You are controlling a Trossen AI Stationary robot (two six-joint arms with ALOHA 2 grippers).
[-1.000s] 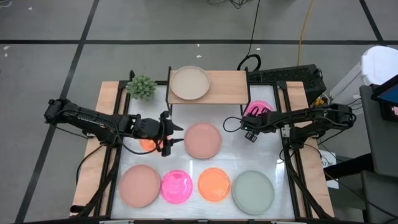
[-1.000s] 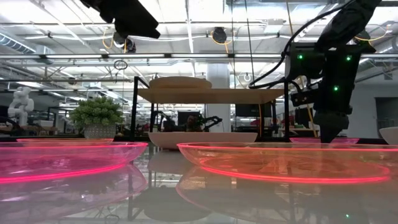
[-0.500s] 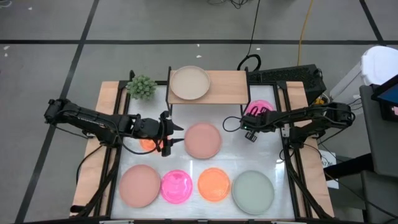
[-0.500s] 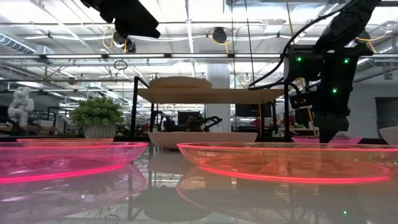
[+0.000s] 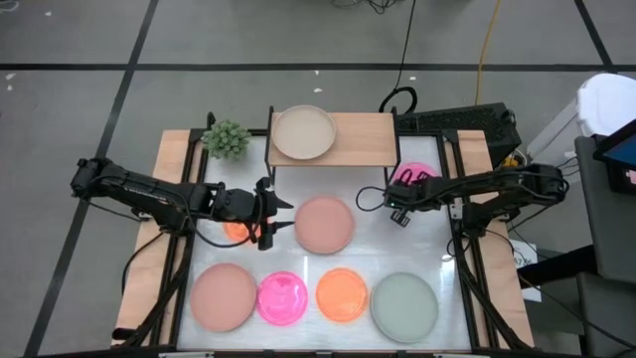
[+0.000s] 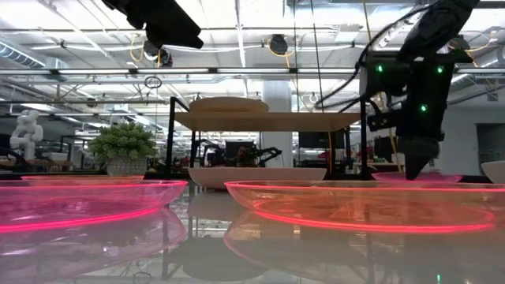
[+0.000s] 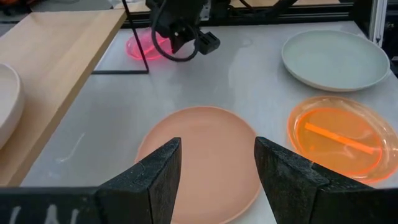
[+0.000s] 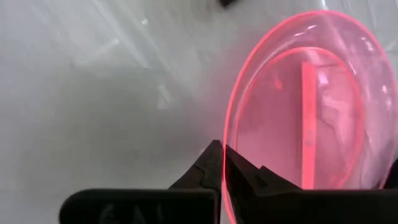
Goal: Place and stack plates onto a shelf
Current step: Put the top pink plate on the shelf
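Observation:
My right gripper (image 8: pixel 224 155) stands at the back right of the table (image 5: pixel 373 239), shut on a translucent magenta plate (image 8: pixel 298 106), which the arm partly hides in the high view (image 5: pixel 406 175). My left gripper (image 5: pixel 281 215) hangs open, high above the table. It points at a dusty pink plate (image 7: pixel 199 155) lying flat in the table's middle. An orange plate (image 5: pixel 235 230) lies under the left arm. The light-wood shelf (image 5: pixel 363 134) at the back bears a beige plate (image 5: pixel 303 132) on its left half. My right gripper pinches the magenta plate's rim (image 8: pixel 229 134) between its two fingers. The fingers come from above, pointing down (image 6: pixel 416 162). Whether the held edge is off the table, I cannot tell.
Along the near edge lie a dusty pink plate (image 5: pixel 225 296), a magenta plate (image 5: pixel 282 298), an orange plate (image 5: pixel 342 294) and a grey-green plate (image 5: pixel 404 305). A small potted plant (image 5: pixel 227 139) stands left of the shelf. The shelf's right half is bare wood.
My right gripper has dipped down onto the magenta plate's rim, shut on it, and then come up a little.

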